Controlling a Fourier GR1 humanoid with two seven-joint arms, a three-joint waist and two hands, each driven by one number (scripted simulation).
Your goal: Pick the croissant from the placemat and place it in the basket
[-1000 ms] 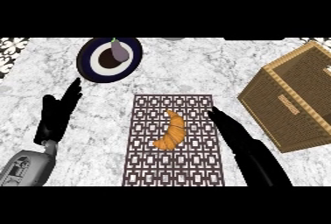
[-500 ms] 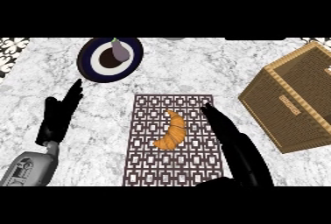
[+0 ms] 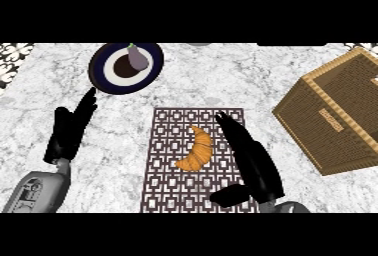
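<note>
Two hands show, and the right hand [image 3: 249, 157] is nearer: the croissant [image 3: 196, 149] lies just to its left on the placemat [image 3: 171, 185], long axis running away from the robot. Fingers straight, holding nothing. Beyond, right, sits the basket [image 3: 336, 117]; the left hand [image 3: 70, 131] rests open on marble.

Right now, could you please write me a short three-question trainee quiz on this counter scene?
1. True or false: the croissant is already in the basket.
2. What does the croissant lie on? A) plate B) placemat C) bare counter
3. Which hand is beside the croissant?

Key: 1. False; it lies on the placemat. 2. B. 3. The right hand, fingers straight; the left hand rests off the mat.
</note>
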